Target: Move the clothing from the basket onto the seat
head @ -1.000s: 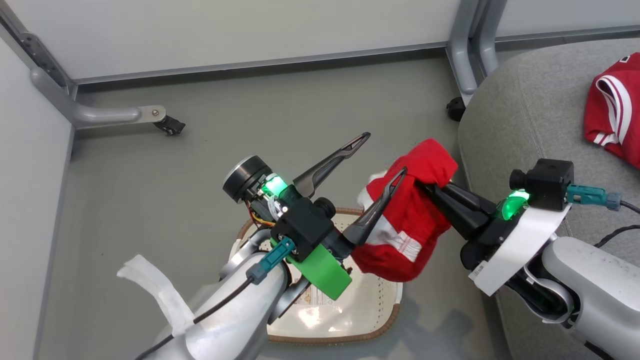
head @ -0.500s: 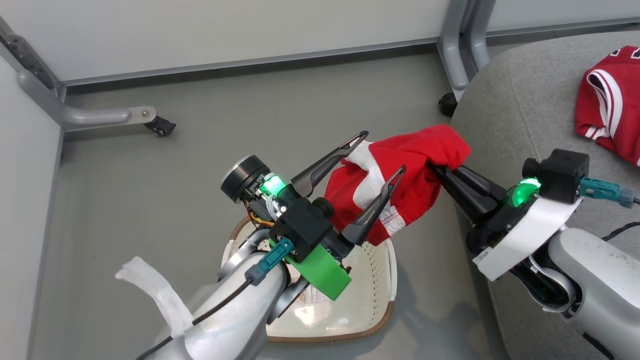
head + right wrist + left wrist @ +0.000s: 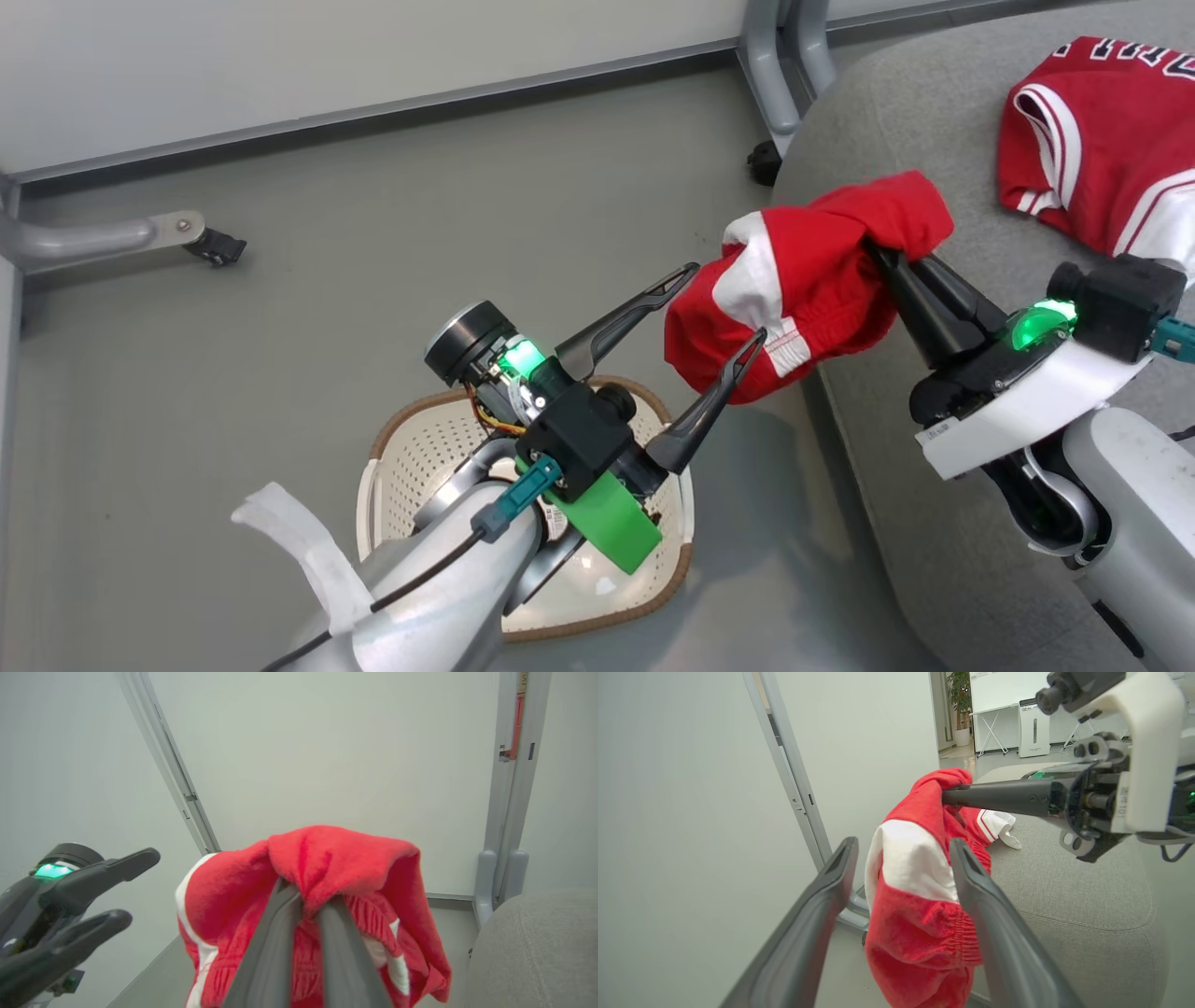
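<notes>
A red garment with white panels (image 3: pixel 812 271) hangs in the air over the floor at the seat's edge, bunched at its top where my right gripper (image 3: pixel 882 247) is shut on it. The wrist view shows those fingers (image 3: pixel 303 891) pinching the red cloth (image 3: pixel 336 858). My left gripper (image 3: pixel 725 301) stands open, its fingertips either side of the garment's lower end (image 3: pixel 920 872). A second red and white garment (image 3: pixel 1102 140) lies on the light-grey seat (image 3: pixel 896 121). The cream basket (image 3: pixel 401 415) sits on the floor below my left arm, which hides much of it.
Grey floor spreads to the left of the basket. A pale partition wall runs along the back, with metal legs and castors (image 3: pixel 213 247) at the left and one castor (image 3: pixel 764 163) by the seat's corner. The seat's rounded edge (image 3: pixel 1064 896) lies close under the right arm.
The head camera has turned towards the seat. My right gripper has lifted the garment clear of the basket and carried it towards the seat's edge. The left gripper stays open.
</notes>
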Available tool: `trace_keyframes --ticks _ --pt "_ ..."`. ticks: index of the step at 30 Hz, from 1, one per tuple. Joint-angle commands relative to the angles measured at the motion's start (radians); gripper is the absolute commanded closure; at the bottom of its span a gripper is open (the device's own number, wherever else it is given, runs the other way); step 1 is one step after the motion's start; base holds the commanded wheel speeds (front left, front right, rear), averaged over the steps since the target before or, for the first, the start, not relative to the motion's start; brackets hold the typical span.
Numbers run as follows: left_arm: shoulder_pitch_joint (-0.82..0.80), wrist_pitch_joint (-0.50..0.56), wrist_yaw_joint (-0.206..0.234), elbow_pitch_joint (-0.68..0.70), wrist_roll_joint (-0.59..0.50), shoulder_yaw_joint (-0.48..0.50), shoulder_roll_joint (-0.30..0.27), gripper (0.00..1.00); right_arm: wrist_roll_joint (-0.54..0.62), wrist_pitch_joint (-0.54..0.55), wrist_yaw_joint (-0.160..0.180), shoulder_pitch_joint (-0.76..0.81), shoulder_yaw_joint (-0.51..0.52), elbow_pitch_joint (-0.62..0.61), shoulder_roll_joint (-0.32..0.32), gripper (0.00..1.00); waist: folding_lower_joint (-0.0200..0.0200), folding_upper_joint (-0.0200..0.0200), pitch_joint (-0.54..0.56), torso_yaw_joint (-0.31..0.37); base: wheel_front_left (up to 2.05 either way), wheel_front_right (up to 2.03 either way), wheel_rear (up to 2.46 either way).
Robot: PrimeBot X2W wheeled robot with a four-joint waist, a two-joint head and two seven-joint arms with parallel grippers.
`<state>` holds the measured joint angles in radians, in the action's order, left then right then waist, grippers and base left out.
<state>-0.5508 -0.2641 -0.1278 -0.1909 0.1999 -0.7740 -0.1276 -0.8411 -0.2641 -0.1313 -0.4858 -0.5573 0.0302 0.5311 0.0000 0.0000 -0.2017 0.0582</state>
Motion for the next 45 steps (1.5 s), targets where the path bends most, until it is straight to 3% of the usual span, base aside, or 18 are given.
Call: trace_keyframes --ticks 1,11,23,35,45 --pt "-0.016 0.0 -0.004 -0.002 0.003 0.0 -0.008 0.0 0.015 0.0 0.001 0.018 0.025 -0.004 -0.008 1.0 0.0 0.0 -0.025 0.047 0.0 0.0 0.0" --pt "-0.042 0.0 -0.004 -0.019 0.012 -0.032 -0.018 0.0 0.077 0.0 0.001 0.077 0.179 -0.021 -0.065 1.0 0.0 0.0 -0.061 0.157 0.0 0.0 0.0" --pt "-0.066 0.0 -0.004 -0.035 0.018 -0.052 -0.027 0.0 0.131 0.0 0.001 0.126 0.286 -0.02 -0.099 1.0 0.0 0.0 -0.091 0.264 0.0 0.0 0.0" --pt "-0.062 0.0 -0.004 -0.039 0.021 -0.046 -0.029 0.0 0.22 0.0 0.001 0.112 0.379 -0.008 -0.131 1.0 0.0 0.0 -0.103 0.27 0.0 0.0 0.0" --pt "-0.091 0.0 -0.004 -0.031 0.001 -0.048 -0.021 0.0 0.305 0.0 0.001 -0.099 0.527 0.076 -0.119 1.0 0.0 0.0 -0.188 0.239 0.0 0.0 0.0"
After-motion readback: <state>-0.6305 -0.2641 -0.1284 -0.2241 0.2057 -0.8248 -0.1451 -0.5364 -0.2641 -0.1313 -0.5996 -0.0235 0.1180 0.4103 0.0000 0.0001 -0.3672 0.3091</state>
